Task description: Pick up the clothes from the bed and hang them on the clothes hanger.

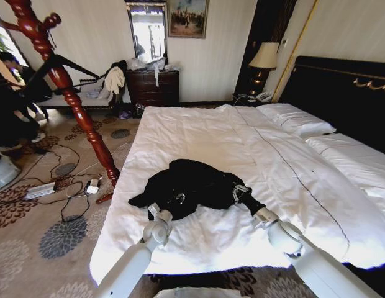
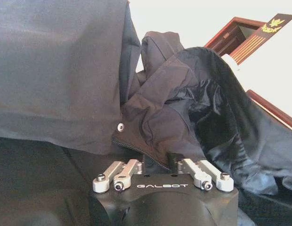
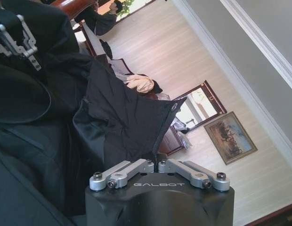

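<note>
White bed (image 1: 199, 133) holds black jacket (image 1: 192, 180) lying crosswise

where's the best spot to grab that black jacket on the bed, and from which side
Grip the black jacket at its near front edges from the foot of the bed, left and right, since it lies crumpled there. The left gripper is still closing; the right gripper already pinches fabric, jaws closed.

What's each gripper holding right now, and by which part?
Only the right gripper holds the black jacket on the bed: the left gripper is still closing on its zip edge, the right gripper holds a zipped hem edge.
</note>
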